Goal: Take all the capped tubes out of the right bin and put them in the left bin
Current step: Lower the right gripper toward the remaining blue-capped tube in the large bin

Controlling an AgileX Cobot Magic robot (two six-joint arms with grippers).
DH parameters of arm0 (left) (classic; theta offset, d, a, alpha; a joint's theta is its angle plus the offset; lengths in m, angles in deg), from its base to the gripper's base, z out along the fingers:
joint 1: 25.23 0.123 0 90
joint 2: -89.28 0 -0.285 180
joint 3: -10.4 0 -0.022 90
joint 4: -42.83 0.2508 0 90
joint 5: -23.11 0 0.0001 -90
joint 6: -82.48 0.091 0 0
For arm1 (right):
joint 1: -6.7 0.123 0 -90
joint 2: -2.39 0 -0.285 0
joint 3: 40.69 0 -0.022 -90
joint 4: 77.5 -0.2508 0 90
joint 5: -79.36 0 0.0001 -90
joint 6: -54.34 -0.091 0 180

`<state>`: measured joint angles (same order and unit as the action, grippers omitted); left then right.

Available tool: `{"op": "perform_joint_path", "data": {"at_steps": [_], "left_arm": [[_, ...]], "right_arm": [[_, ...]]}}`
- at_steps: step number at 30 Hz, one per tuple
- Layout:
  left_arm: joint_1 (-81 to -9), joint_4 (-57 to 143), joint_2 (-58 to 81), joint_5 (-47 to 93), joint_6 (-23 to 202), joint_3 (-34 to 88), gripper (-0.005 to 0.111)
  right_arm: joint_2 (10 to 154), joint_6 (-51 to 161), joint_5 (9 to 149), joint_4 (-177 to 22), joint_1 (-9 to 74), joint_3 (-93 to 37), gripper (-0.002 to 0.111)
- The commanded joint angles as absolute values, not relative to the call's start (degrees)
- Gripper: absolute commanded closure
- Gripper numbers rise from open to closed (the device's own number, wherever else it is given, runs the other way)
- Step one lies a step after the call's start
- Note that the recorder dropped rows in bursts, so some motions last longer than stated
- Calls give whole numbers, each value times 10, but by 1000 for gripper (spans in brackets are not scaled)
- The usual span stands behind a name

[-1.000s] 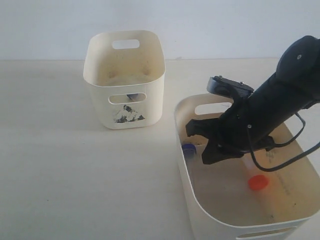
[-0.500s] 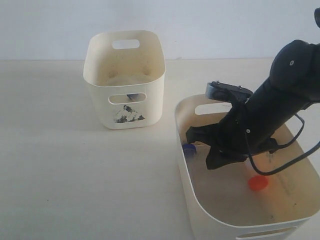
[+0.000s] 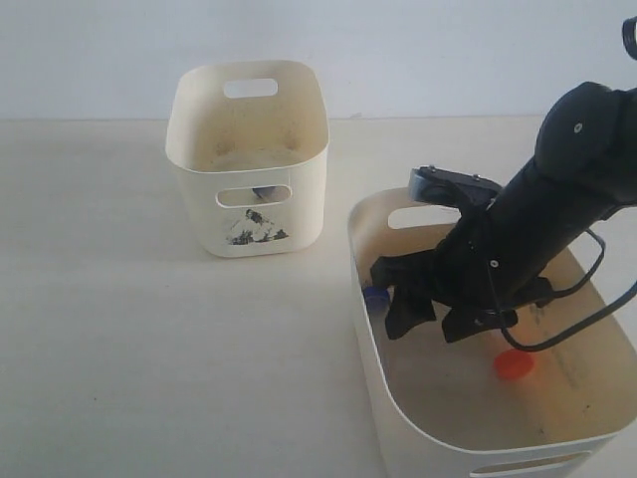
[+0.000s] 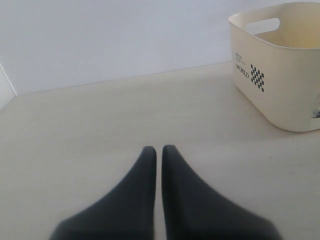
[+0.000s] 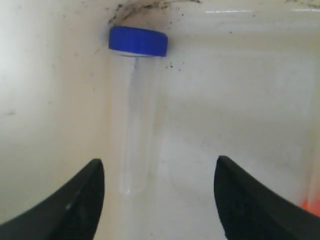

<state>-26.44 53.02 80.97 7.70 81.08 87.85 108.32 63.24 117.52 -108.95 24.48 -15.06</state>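
Right wrist view: your right gripper (image 5: 159, 167) is standing apart astride the blue-capped tube (image 5: 134, 140), which is lying in the right bin (image 3: 370, 368), long axis crossing the jaws' closing line, cap toward 12 o'clock in the exterior view.

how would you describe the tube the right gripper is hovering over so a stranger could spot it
Start at the wide, low cream plastic bin, the one the black right gripper reaches into. Along its wall nearest the taller printed bin lies a small clear plastic tube. Its screw cap is blue; the other cap visible there is an orange-red cap.
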Motion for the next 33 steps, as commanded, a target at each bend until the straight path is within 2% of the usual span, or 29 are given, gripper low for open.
{"op": "perform_joint_path", "data": {"at_steps": [1,10,17,33], "left_arm": [[-264,530,811,81,804,876,102],[-264,530,811,81,804,876,102],[-264,530,811,81,804,876,102],[-264,530,811,81,804,876,102]], "right_arm": [[1081,638,1166,-1093,246,-149,47],[1084,637,1105,-1089,290,-149,47],[1122,611,1090,-1089,291,-149,47],[1030,602,1132,-1078,291,-186,47]]}}
